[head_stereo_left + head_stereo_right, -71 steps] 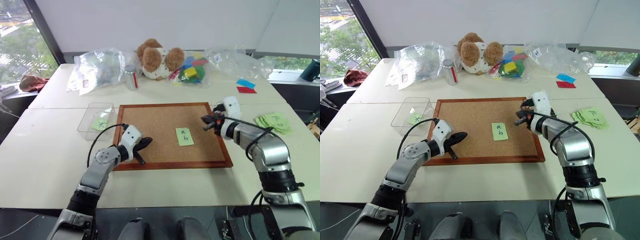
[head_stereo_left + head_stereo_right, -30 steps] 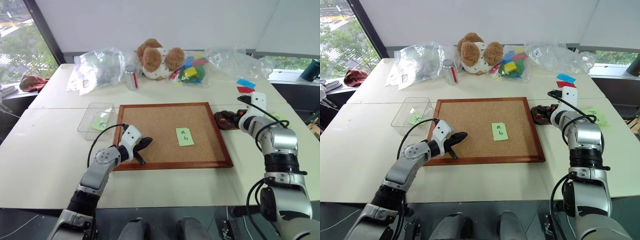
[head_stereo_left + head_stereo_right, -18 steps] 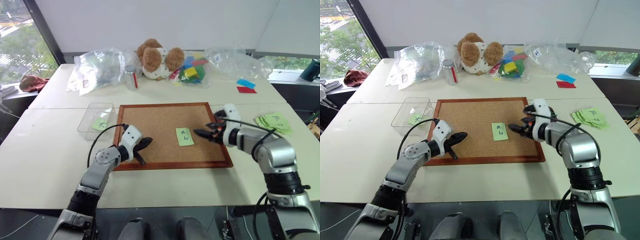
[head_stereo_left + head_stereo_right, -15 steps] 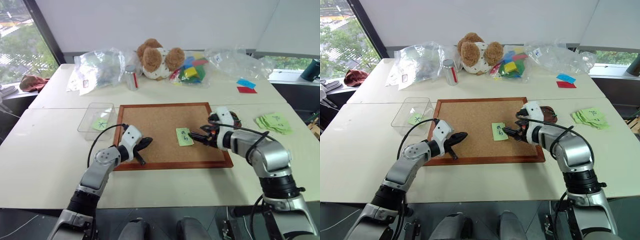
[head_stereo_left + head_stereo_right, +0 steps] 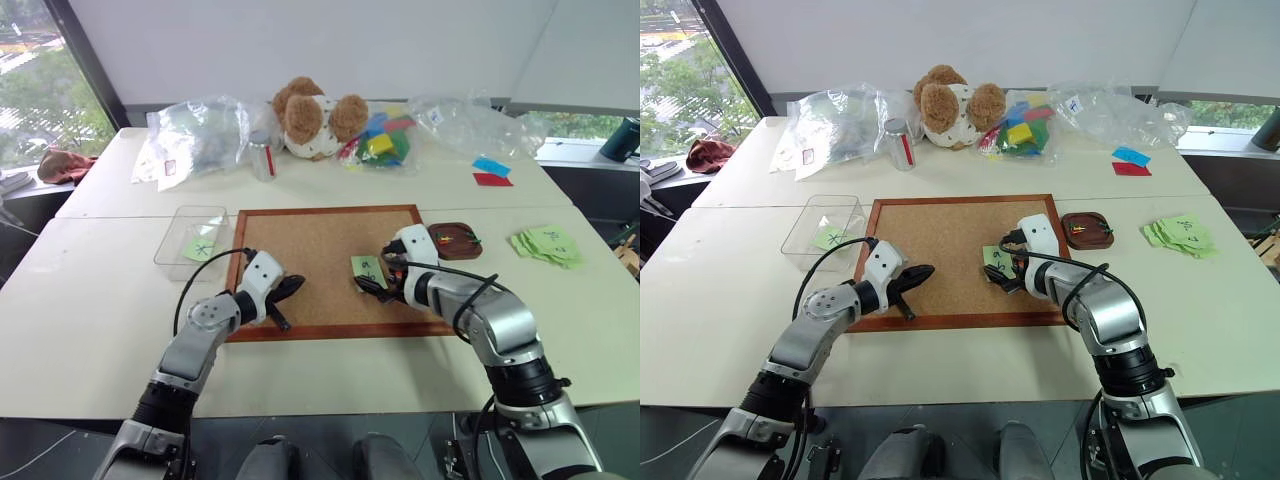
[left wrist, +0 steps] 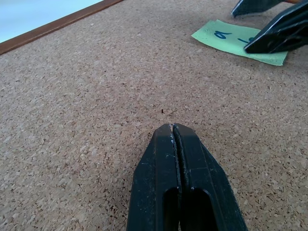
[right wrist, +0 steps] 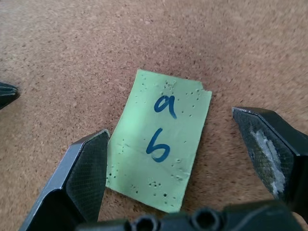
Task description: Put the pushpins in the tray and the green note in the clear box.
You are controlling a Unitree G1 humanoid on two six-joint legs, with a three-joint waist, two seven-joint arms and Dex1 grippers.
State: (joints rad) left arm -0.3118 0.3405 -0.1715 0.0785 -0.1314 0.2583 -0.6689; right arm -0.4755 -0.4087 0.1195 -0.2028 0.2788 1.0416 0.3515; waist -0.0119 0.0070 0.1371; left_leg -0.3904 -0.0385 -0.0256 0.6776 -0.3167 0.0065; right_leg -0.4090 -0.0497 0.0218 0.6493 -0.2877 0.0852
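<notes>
Right gripper (image 7: 173, 168) has swung in from the tray (image 5: 453, 240) side; jaws spread wide, straddling the green note (image 7: 159, 137) flat on the corkboard (image 5: 320, 250), so pickup looks next. Left gripper (image 6: 174, 132) clenched, empty, well apart. Right wrist view shows the pinholes; head views show pushpins (image 5: 1080, 230) in the tray and the clear box (image 5: 195, 232).

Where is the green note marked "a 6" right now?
The green note lies flat on the cork board, right of centre, between the open right gripper fingers.
</notes>
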